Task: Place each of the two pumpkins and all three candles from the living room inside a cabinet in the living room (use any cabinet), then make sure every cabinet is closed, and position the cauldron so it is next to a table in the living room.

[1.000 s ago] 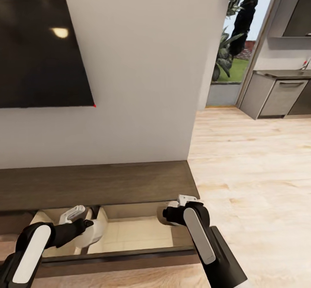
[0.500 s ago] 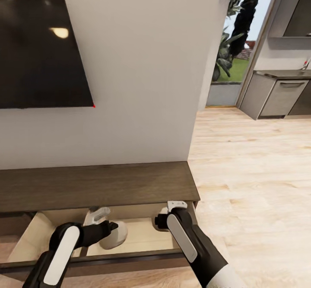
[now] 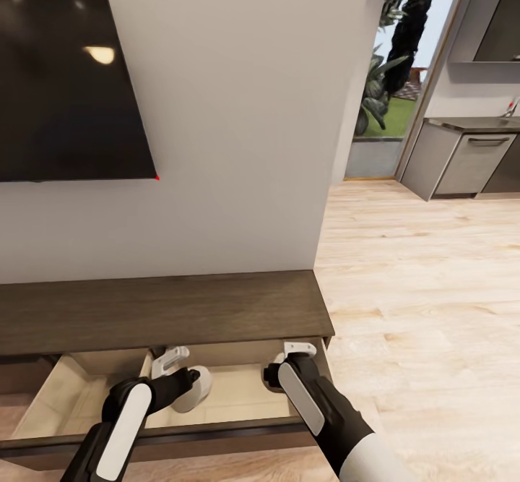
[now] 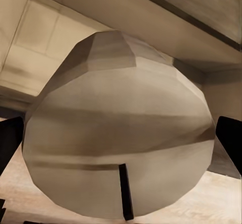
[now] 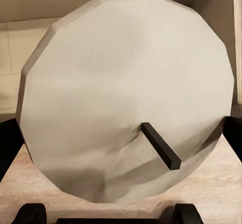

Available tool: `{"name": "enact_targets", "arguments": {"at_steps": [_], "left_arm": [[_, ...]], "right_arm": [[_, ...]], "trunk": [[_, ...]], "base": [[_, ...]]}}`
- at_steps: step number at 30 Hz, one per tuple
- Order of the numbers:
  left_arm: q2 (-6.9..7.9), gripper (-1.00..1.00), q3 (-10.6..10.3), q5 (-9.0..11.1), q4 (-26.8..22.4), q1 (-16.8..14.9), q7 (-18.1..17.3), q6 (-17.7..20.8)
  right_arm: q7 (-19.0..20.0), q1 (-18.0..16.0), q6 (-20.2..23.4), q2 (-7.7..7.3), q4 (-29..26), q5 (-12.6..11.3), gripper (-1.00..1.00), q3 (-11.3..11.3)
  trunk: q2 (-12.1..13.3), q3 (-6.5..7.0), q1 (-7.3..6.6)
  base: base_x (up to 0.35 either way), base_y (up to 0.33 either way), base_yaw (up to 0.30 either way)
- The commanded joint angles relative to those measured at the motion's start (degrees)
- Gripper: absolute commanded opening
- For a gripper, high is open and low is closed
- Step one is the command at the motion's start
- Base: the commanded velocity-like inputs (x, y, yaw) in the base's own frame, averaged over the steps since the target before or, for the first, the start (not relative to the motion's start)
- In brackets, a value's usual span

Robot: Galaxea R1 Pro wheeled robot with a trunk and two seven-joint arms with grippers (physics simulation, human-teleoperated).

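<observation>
Cabinet (image 3: pixel 159 312): low and dark brown against the white wall under the black screen (image 3: pixel 68 88); its drawer (image 3: pixel 43 406) stood pulled out, pale beige inside.
Left gripper (image 3: pixel 189 384): I had it down in the drawer, clamped on a candle.
Left candle (image 4: pixel 118 151): a pale stubby cylinder held between my dark fingers (image 4: pixel 10 141); its black wick (image 4: pixel 126 191) faced my wrist camera, so its axis ran roughly along my gripper.
Right gripper (image 3: pixel 276 373): it sat at the drawer's right end, closed on the second candle.
Right candle (image 5: pixel 126 98): its flat round end and slanted wick (image 5: pixel 160 145) faced the camera, axis along my fingers (image 5: pixel 7 143), over the drawer's beige floor.
</observation>
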Motion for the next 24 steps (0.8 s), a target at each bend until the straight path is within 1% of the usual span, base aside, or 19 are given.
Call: {"name": "enact_targets", "arguments": {"at_steps": [1, 8, 14, 24], "left_arm": [[-0.02, -1.0, -0.01, 0.0, 0.06, 0.0, 0.0, -0.15], [0.22, -1.0, 0.06, -0.14, 0.12, 0.0, -0.07, -0.36], [0.4, -1.0, 0.07, -0.11, 0.2, 0.0, -0.36, -0.4], [0.4, -1.0, 0.08, -0.22, 0.21, 0.0, -0.17, -0.4]], "right_arm": [[0.02, -0.01, -0.12, 0.0, 0.09, 0.03, -1.0, 0.03], [0.04, -0.01, -0.2, 0.0, 0.24, 0.16, -1.0, 0.08], [0.04, -0.02, -0.2, 0.0, 0.25, 0.11, -1.0, 0.08], [0.45, -0.02, -0.2, 0.0, -0.1, 0.04, -1.0, 0.08]], "trunk": [[0.0, 0.0, 0.0], [0.0, 0.0, 0.0], [0.0, 0.0, 0.0], [0.0, 0.0, 0.0]], "base": [[0.0, 0.0, 0.0], [0.002, 0.0, 0.0], [0.162, 0.018, 0.0], [0.019, 0.001, 0.0]]}}
